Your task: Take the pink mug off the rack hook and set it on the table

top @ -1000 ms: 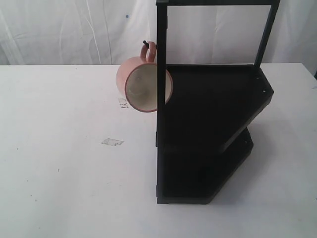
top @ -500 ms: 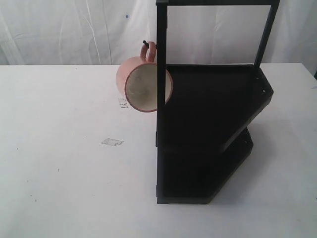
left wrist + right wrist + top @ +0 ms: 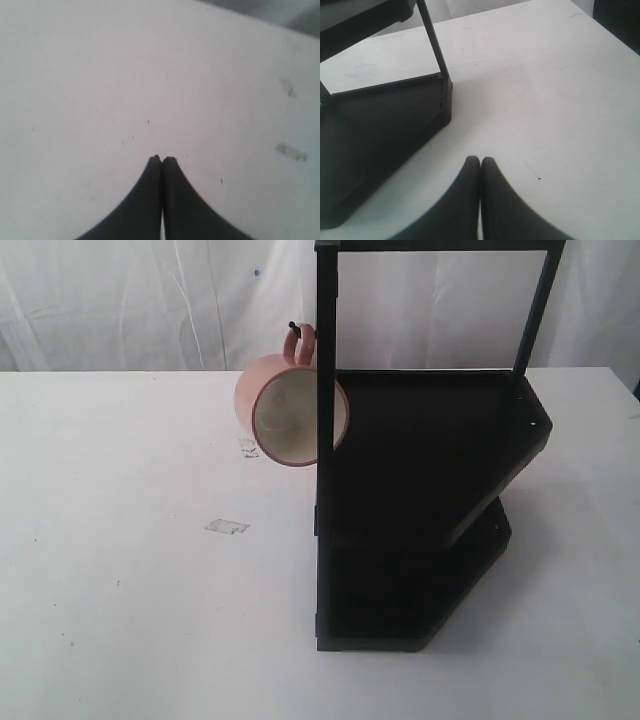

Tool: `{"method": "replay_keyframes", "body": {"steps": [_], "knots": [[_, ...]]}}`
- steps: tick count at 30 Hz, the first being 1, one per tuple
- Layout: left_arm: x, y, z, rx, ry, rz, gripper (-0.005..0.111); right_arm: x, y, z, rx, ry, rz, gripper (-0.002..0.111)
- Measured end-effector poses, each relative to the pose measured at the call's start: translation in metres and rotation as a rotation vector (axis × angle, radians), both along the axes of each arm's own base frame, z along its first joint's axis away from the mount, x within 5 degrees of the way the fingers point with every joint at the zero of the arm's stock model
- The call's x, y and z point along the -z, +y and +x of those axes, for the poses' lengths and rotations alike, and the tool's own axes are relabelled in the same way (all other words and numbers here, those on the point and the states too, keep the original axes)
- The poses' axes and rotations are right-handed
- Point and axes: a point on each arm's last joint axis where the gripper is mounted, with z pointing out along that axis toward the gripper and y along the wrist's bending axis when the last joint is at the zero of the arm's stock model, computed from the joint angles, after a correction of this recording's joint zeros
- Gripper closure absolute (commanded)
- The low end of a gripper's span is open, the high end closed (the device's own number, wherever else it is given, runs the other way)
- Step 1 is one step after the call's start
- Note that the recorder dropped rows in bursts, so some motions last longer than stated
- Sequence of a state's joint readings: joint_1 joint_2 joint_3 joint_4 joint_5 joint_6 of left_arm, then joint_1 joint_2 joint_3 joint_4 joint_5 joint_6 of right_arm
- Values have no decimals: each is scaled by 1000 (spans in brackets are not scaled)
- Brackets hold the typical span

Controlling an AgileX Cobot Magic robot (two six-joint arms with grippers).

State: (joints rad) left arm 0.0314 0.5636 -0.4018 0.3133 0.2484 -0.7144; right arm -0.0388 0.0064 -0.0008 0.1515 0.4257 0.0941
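View from the exterior camera: the pink mug (image 3: 285, 415) is hung by its handle on the rack hook (image 3: 292, 328), its cream inside turned toward the camera, against the front post of the rack (image 3: 430, 470), which is stood on the table (image 3: 130, 570). Left wrist view: the left gripper (image 3: 162, 159) is seen with fingertips pressed together over the tabletop, near bits of tape (image 3: 290, 152). Right wrist view: the right gripper (image 3: 480, 160) is likewise pressed together, near the rack's base.

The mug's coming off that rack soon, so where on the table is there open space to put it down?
Widest bare stretch: the table left of the rack, around the tape scrap and toward the near edge. A narrower strip lies right of the rack's shelves. Tightest spot: beside the post, under the hanging pink mug.
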Motion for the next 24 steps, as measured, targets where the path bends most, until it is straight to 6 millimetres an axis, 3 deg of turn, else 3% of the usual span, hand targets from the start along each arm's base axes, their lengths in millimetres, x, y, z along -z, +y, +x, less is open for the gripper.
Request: {"method": "replay_keyframes", "body": {"steps": [5, 9, 17, 20, 24], "knots": [[-9, -32, 15, 447, 240, 60, 107, 0, 0, 0, 0, 0, 0, 108], [-16, -57, 26, 744, 255, -19, 107, 0, 0, 0, 0, 0, 0, 108], [-46, -74, 40, 911, 92, -89, 106, 0, 0, 0, -1, 0, -2, 108], [-59, -76, 41, 976, 1, -21, 97, 0, 0, 0, -1, 0, -4, 108], [-63, -80, 46, 1013, -66, 58, 76, 0, 0, 0, -1, 0, -4, 108]]}}
